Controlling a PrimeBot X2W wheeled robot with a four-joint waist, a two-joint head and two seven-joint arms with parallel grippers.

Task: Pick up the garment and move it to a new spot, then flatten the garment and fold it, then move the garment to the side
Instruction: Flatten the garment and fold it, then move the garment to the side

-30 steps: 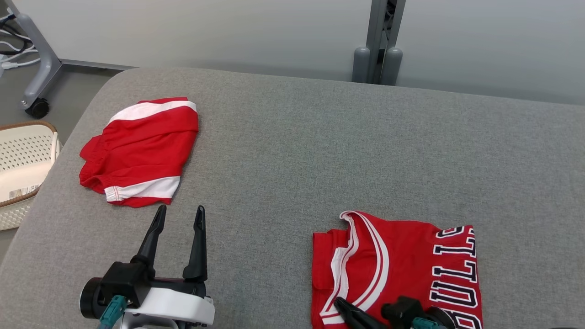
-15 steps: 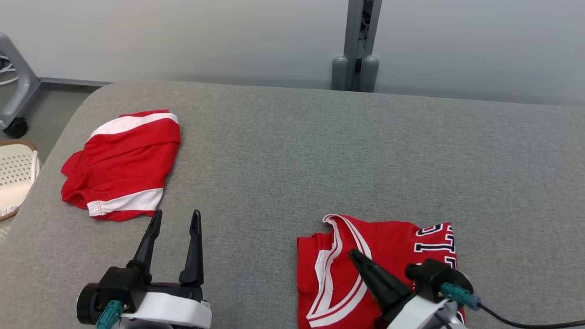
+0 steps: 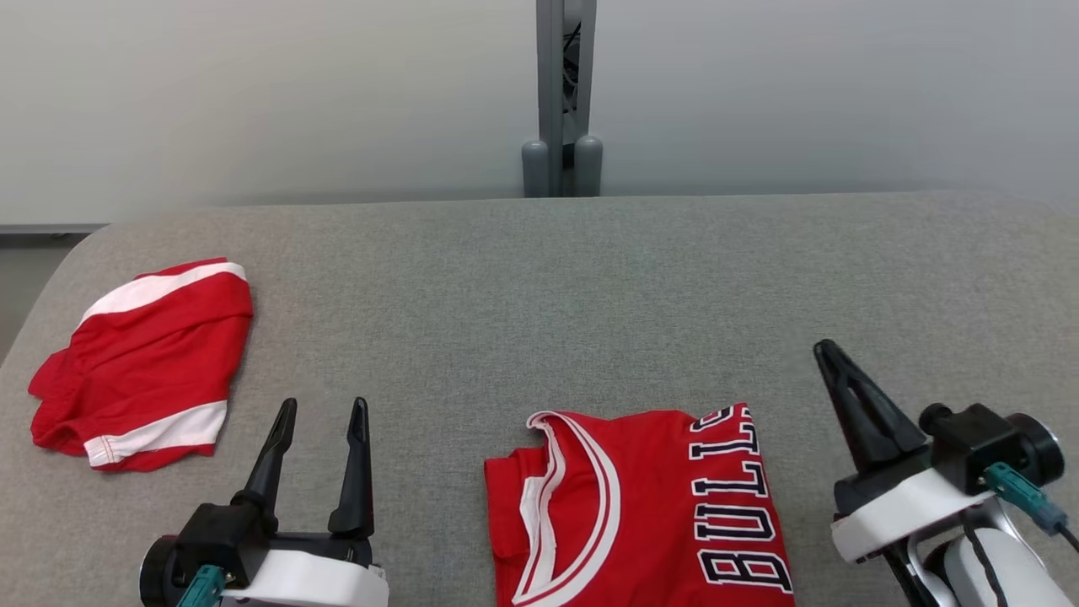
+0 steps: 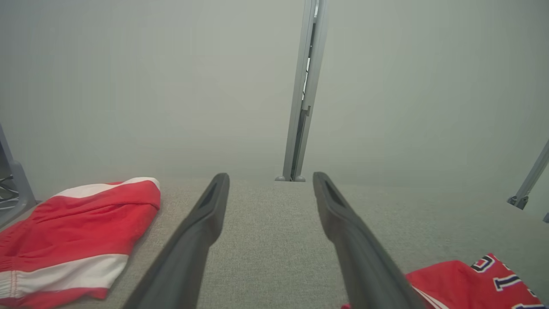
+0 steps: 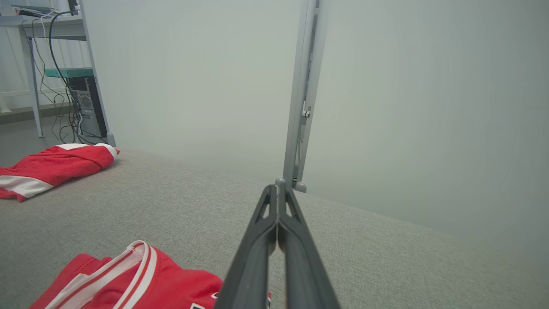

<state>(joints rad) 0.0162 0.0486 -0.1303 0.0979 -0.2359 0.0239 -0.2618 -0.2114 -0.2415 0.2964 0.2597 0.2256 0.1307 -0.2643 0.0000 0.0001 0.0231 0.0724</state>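
Here, a red jersey (image 3: pixel 641 514) with white trim and dark lettering lies folded flat on the grey table (image 3: pixel 539 287). It sits at the near edge, almost straight in front of the grey post (image 3: pixel 563 101) that stands behind the table's far edge, just to the right of the post's line. The neckline is on the side nearer the post's line and the lettering runs down the other side. The left gripper (image 3: pixel 324 406) is to the left of the post's line, also at the near edge. Its two dark fingers stand apart with bare table between them, and they point toward the far edge. The right gripper (image 3: pixel 826 350) is well to the right of the post's line, beyond the lettered side of the jersey and apart from the cloth. Its fingers are pressed together with nothing between them, and in the right wrist view their tips line up with the foot of the post. Red shorts (image 3: pixel 143 362) with white bands lie folded far to the left of the post, by the table's rounded left end.
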